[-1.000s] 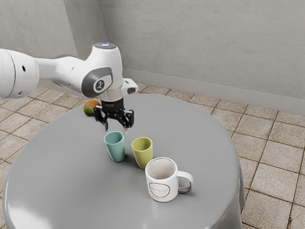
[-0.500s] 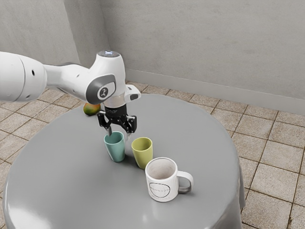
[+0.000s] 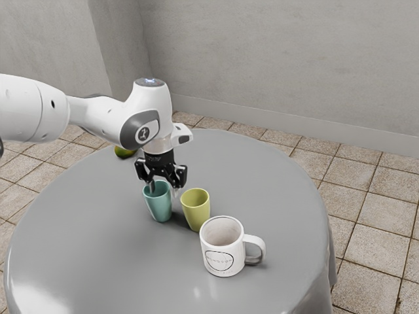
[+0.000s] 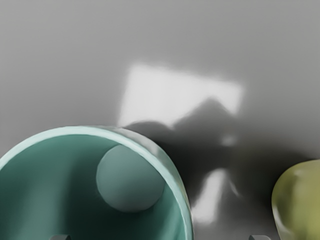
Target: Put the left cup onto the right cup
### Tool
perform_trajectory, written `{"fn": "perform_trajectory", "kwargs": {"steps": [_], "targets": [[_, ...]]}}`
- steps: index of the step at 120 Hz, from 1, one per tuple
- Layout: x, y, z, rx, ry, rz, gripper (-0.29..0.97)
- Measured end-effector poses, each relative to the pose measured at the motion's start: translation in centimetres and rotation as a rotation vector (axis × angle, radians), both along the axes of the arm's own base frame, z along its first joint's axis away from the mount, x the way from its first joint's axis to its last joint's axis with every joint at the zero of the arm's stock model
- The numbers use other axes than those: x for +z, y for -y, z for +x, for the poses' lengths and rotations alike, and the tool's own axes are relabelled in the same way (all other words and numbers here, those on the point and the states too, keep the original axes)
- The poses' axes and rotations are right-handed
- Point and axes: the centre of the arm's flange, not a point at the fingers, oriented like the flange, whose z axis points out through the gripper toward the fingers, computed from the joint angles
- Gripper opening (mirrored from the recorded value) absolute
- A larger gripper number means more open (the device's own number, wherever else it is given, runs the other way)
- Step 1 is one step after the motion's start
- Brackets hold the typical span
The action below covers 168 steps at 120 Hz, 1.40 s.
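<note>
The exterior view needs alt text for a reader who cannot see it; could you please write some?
A white robot arm holds its open black gripper right at the rim of a teal cup on a round grey table. A green cup stands just to the exterior view's right of it, and a white mug stands nearer the camera.

Soft, even light. The bench [image 3: 281, 190] has a mild sheen, and the teal cup [image 3: 158, 203] throws a short shadow. In the wrist view a bright square of glare meets a dark shadow on the bench.

Ext. side; wrist above teal cup [image 4: 45, 170]
</note>
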Motion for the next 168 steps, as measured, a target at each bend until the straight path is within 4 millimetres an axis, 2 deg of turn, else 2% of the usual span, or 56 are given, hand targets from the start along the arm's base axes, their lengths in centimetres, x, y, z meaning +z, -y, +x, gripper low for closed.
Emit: {"fn": "perform_trajectory", "kwargs": {"steps": [58,133,152,168], "targets": [[-2.1,-0.5,0.7,0.000,0.003,-0.003,0.31],[-2.9,-0.5,1.0,-0.007,0.015,-0.007,-0.03],[-3.0,-0.4,1.0,-0.009,0.017,-0.007,-0.07],[-2.4,-0.4,1.1,-0.010,0.027,-0.005,-0.09]]}}
